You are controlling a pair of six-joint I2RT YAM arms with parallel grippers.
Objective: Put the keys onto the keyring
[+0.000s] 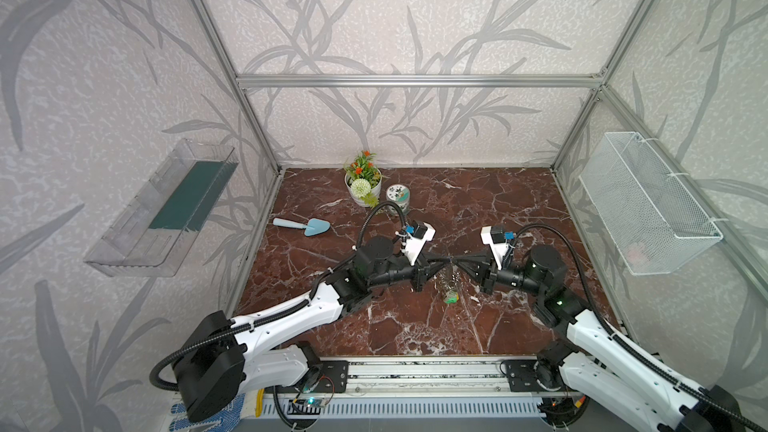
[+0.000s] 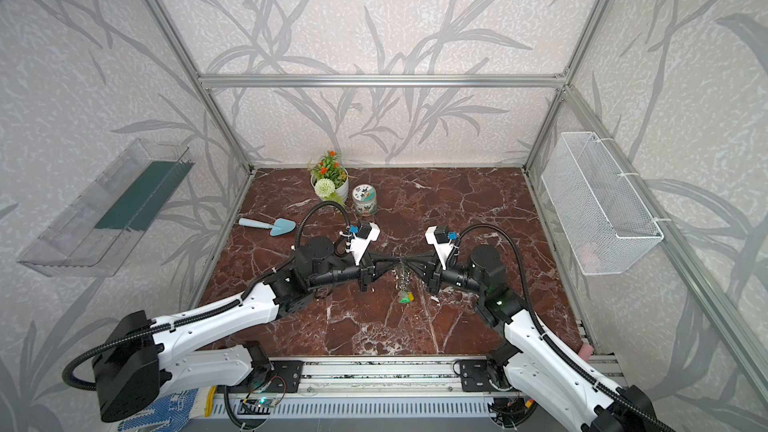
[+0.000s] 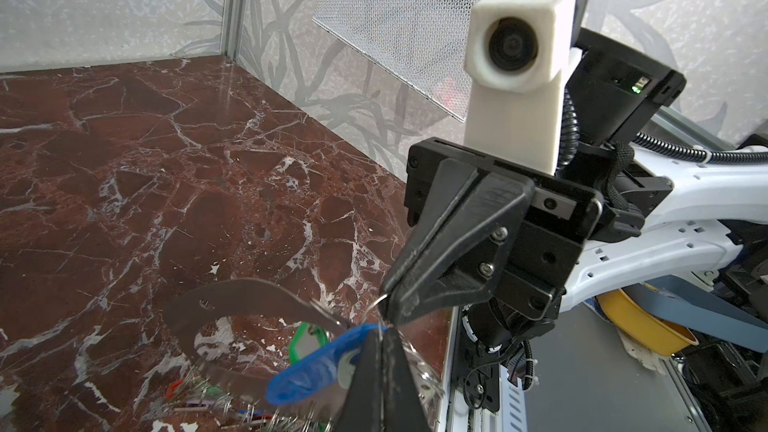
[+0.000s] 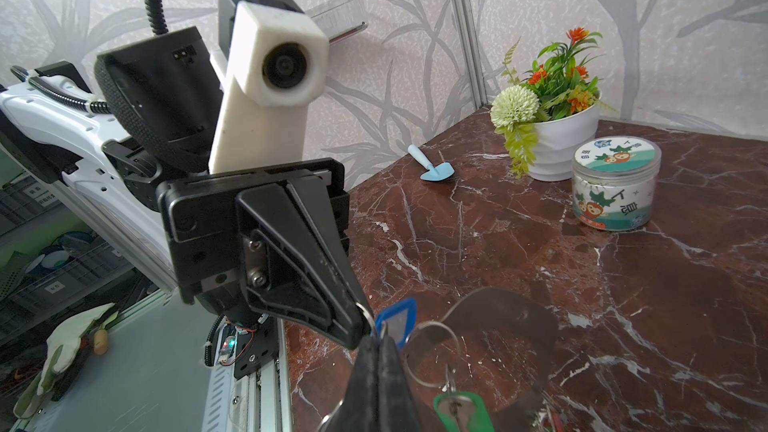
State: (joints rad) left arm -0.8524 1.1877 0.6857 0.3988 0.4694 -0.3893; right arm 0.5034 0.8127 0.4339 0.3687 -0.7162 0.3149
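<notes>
The left gripper (image 1: 448,262) and the right gripper (image 1: 458,261) meet tip to tip above the middle of the bench (image 1: 415,326). Both pairs of jaws are fully closed. In the right wrist view a thin split ring (image 4: 367,310) shows pinched at the very tip of the left jaws. The left wrist view shows a loop of the same thin wire caught at the tip of the right jaws. Whether both grip one ring or two cannot be told.

The blue key (image 4: 397,322) hangs just beside the meeting tips, its ring end at the jaws. The keyring (image 4: 511,317), a flat grey plate with a large hole, hangs just below and beside the jaws. A green key (image 4: 463,409) hangs lower than the jaws, beside the plate. More coloured tags cluster at the plate's lower edge, too blurred to count. Whether the lowest ones touch the bench cannot be told.

A flower pot (image 1: 363,184), a jar (image 1: 397,197) and a blue trowel (image 1: 303,226) lie well beyond the jaws.
</notes>
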